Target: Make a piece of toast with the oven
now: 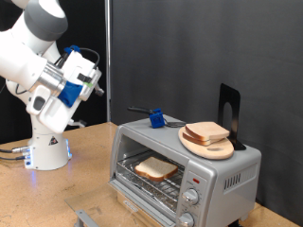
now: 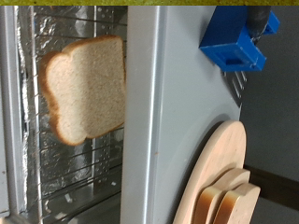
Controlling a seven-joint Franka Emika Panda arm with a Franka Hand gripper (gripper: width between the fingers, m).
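claw (image 1: 95, 83): raised at the exterior view's left, well apart from the small silver toaster oven (image 1: 186, 165); spread wide | pale square bread slice (image 1: 155, 169): on wire rack inside (door looks open) | advice: swing door up gently, sparing the round wooden plate (image 1: 207, 145) on top

Dark backdrop behind a wooden work table.

A black curtain (image 1: 189, 47) hangs behind the scene, with vertical folds. The dark backdrop (image 1: 52, 24) shows at the exterior view's left. The table (image 1: 57, 194) has a light brown, speckled chipboard surface under even light.
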